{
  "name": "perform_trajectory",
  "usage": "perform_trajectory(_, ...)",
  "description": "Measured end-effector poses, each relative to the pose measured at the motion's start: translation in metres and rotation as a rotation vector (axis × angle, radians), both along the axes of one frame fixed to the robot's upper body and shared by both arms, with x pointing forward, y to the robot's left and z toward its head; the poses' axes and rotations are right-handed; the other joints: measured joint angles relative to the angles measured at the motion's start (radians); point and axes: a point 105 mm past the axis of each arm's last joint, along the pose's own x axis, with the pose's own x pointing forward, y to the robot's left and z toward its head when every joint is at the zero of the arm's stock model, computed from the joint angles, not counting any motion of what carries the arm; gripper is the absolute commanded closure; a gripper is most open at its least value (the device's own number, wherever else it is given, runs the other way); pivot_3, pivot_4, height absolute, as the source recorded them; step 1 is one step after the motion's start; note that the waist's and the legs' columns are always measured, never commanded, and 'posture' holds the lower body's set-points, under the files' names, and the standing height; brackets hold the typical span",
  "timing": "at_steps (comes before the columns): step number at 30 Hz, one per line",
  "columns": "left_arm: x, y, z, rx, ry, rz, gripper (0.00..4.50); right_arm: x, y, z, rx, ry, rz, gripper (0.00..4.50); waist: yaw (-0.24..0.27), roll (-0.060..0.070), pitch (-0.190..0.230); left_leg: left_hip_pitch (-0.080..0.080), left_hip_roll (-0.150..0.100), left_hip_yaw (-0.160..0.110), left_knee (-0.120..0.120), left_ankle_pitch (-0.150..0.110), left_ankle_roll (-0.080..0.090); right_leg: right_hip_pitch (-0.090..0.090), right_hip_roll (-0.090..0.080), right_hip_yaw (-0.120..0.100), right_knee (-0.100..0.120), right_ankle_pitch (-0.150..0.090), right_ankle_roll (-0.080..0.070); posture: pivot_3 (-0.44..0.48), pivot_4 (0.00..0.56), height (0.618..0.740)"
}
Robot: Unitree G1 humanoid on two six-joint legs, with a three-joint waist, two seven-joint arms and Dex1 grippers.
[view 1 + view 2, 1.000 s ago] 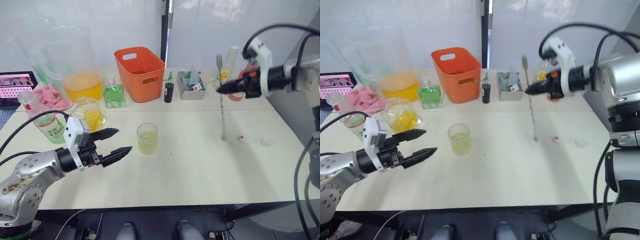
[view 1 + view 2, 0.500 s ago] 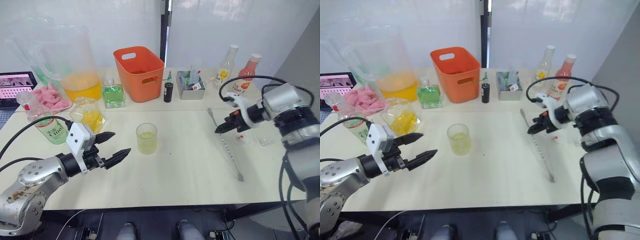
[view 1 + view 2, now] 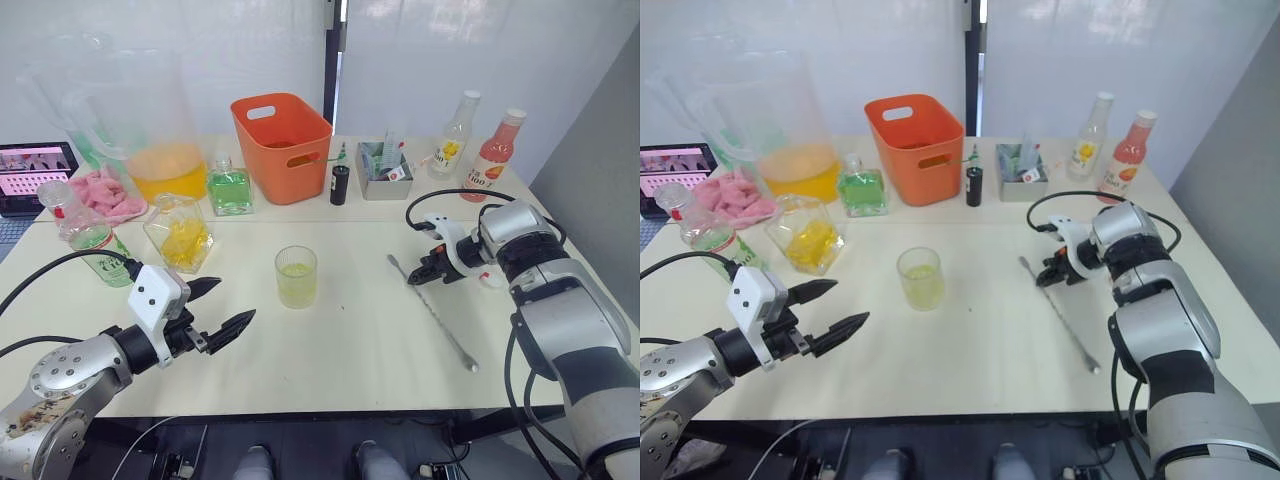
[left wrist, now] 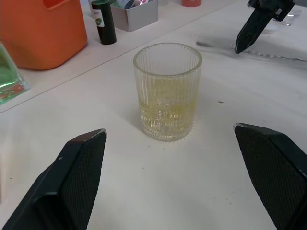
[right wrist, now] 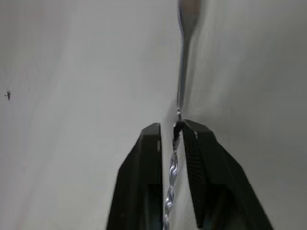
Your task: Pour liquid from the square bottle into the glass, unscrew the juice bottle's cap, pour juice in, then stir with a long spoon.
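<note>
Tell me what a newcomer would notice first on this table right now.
The glass of pale yellow liquid stands alone mid-table, with the left gripper open in front of it. On the right side, the right gripper is opening to release the long spoon, which lies flat on the table. An orange bin glows at the back.

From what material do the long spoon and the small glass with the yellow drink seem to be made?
The long spoon looks like polished silver metal: thin, shiny, with a twisted stem. The glass appears to be clear ribbed glass, though clear plastic is possible; fine vertical ridges show and the liquid is seen through it.
</note>
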Motion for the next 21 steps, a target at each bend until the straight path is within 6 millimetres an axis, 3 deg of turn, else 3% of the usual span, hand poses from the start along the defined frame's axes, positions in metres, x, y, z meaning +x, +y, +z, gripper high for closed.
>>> perform_trajectory(4, 0.001, 0.003, 0.0, 0.019, -0.013, 0.011, 0.0, 0.0, -0.001, 0.002, 0.011, -0.01, 0.013, 1.18, 0.0, 0.0, 0.0, 0.0, 0.0, 0.0, 0.0, 0.0, 0.0, 0.0, 0.0, 0.0, 0.0, 0.0, 0.0, 0.0, 0.15, 0.738)
perform_trajectory(7, 0.003, 0.009, -0.001, 0.044, -0.018, 0.015, 0.0, -0.001, -0.012, 0.016, 0.077, -0.039, 0.002, 0.09, 0.002, 0.001, 0.0, 0.0, 0.0, 0.0, 0.0, 0.0, 0.0, 0.0, 0.0, 0.0, 0.0, 0.0, 0.0, 0.0, 0.15, 0.738)
perform_trajectory(12, 0.005, 0.034, -0.007, 0.071, -0.001, 0.077, 0.0, -0.004, -0.037, 0.049, 0.156, -0.173, -0.004, 0.02, 0.001, 0.001, 0.001, 0.0, 0.0, 0.0, 0.0, 0.0, 0.0, 0.0, 0.0, 0.0, -0.001, -0.002, 0.002, 0.0, 0.15, 0.738)
perform_trajectory(18, 0.004, 0.071, -0.013, 0.163, 0.032, 0.129, 0.0, -0.019, -0.058, 0.047, 0.264, -0.306, 0.031, 0.02, 0.0, 0.002, 0.001, 0.001, 0.0, 0.001, 0.0, 0.0, 0.0, 0.001, 0.0, 0.0, -0.001, -0.002, 0.003, 0.0, 0.15, 0.738)
perform_trajectory(21, -0.001, 0.091, -0.017, 0.193, 0.055, 0.151, 0.0, -0.034, -0.069, 0.053, 0.287, -0.484, 0.107, 0.02, 0.001, 0.002, 0.001, 0.001, 0.0, 0.0, -0.001, 0.0, 0.0, 0.002, 0.0, 0.0, -0.001, -0.003, 0.003, 0.0, 0.15, 0.738)
